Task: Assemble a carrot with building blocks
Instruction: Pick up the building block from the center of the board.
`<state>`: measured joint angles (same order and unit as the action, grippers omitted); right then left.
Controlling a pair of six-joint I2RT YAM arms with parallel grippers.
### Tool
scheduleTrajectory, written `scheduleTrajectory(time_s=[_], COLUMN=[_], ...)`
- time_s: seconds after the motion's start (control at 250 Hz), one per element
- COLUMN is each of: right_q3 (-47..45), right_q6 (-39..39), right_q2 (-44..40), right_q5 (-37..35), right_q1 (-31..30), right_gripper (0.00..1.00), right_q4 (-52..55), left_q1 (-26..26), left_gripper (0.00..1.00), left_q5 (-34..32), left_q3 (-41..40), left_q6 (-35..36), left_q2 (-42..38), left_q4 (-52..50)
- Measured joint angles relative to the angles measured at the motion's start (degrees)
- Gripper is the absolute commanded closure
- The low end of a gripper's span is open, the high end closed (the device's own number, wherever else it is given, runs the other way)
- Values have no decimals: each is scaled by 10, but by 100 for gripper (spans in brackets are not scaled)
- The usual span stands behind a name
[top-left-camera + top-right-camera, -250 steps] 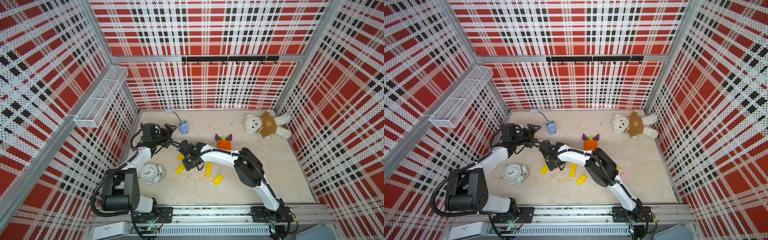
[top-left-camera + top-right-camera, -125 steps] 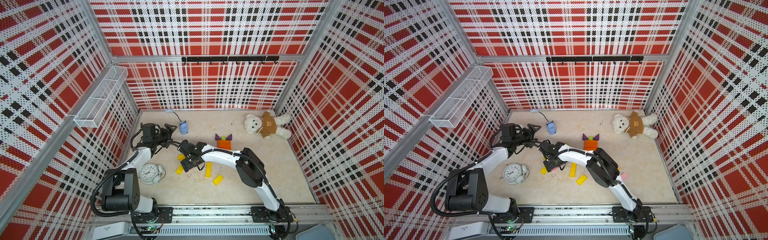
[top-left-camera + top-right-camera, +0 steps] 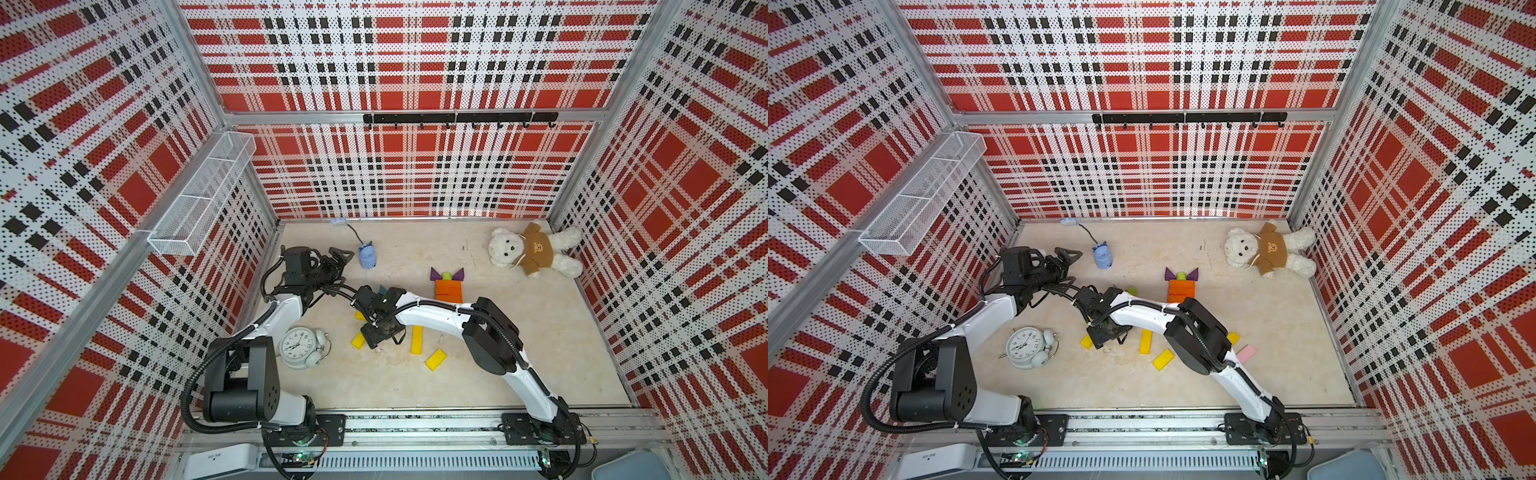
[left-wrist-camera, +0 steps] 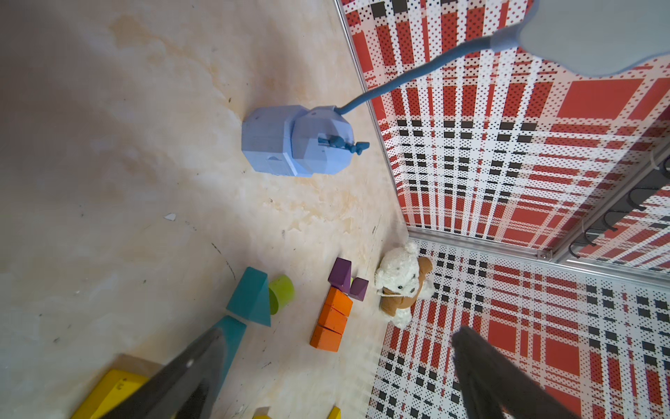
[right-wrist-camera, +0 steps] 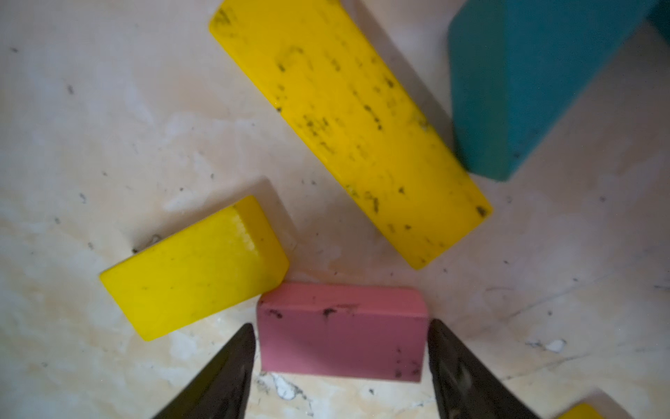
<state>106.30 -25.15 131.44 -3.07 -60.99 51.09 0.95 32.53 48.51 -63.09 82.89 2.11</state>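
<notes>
Right claw: low over the table at centre in both top views (image 3: 380, 334) (image 3: 1106, 334). In the right wrist view (image 5: 340, 324) its two dark fingers (image 5: 224, 373) stand part open, one at each end of the pink block (image 5: 340, 333) and close against it. Whether they press it cannot be told.
Pink block: flat on the table at lower centre of the right wrist view, one corner touching the short yellow block (image 5: 192, 268). It is hidden under the claw in both top views.
Left claw: spread wide and empty, left of centre in a top view (image 3: 340, 253). In the left wrist view (image 4: 339, 332) only blurred finger ends show, along the bottom edge.
Long yellow bar (image 5: 348, 127): scuffed, its far end cut off by the top edge.
Teal block (image 5: 536, 83): cut off at the upper right corner.
Teal tip (image 3: 381, 288): barely shows behind the right arm in a top view.
Orange stack (image 3: 449, 291): right of centre, its near end partly covered by the right arm, with purple triangles (image 3: 436, 274) and a lime stub (image 3: 446, 275) at its far end.
Loose yellow bars (image 3: 417, 339): lower centre, just beside the right claw. Another yellow piece (image 3: 358, 316) is half covered by it.
Second pink bar (image 3: 1246, 353): peeks out beside the right arm's elbow in a top view.
Alarm clock (image 3: 299, 340): lower left of centre, apart from the blocks.
Plush bear (image 3: 532, 251): upper right corner of the table.
</notes>
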Motion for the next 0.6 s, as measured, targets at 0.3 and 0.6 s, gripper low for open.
scheduleTrajectory(time_s=[0.3, 0.6], right_q3=[-2, -81], right_q6=[0, -3], right_q2=[-2, -99], right_q5=[-40, -75], right_q1=[-1, 21], right_gripper=[39, 41], right_q4=[2, -16], left_q1=[0, -4], left_gripper=[0, 1], left_q5=[0, 6], left_q3=[0, 0], left_q6=[-1, -1], left_q2=[0, 0], left_q4=[0, 0])
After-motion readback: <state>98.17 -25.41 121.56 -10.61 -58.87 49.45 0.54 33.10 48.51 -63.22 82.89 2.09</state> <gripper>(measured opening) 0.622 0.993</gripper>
